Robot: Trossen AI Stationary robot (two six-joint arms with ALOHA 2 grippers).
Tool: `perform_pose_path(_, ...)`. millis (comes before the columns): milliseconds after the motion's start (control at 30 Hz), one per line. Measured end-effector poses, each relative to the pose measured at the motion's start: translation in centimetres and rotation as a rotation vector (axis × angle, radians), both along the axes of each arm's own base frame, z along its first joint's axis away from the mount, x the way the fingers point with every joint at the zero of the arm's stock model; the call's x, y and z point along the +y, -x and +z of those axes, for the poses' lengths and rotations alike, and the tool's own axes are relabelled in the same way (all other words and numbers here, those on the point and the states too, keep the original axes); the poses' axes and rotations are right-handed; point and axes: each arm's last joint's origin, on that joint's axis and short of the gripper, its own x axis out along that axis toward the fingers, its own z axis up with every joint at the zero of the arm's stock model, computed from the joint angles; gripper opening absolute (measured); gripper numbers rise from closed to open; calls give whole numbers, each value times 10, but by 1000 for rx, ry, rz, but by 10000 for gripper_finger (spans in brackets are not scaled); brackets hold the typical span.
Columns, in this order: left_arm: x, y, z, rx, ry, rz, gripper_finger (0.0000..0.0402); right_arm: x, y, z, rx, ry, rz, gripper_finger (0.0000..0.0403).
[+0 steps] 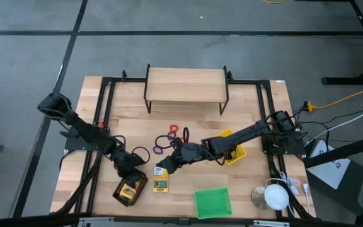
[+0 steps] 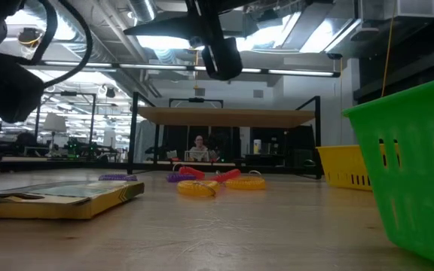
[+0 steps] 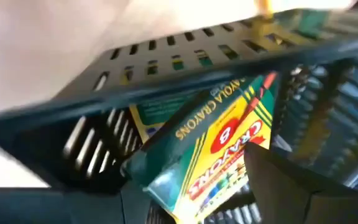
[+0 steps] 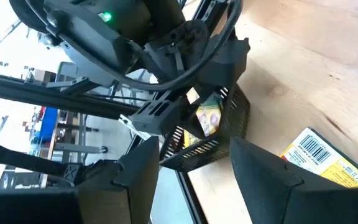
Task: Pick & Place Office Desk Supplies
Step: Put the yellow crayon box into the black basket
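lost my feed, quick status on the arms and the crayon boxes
Left gripper open over the black mesh tray, crayon box in tray. Right gripper open above second crayon box. Nothing blocking it.

Green bin (image 1: 212,203), yellow bin (image 1: 234,153), wooden shelf (image 1: 186,84), possibly a cup (image 1: 275,196)

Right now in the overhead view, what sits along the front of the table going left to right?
Black mesh tray with a crayon box inside → loose crayon box flat on the table → green bin → white cup-like thing at the right edge.
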Motion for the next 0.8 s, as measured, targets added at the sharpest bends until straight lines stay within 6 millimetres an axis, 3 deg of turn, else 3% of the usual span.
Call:
perform_pose_path(333, 5, -6, 10, -48, 44, 76, 236, -7, -2, 0, 2, -1, 33, 199)
perform_pose_path(800, 13, -8, 44, -169, 229, 136, 236, -12, -4, 0, -3, 3, 52, 199)
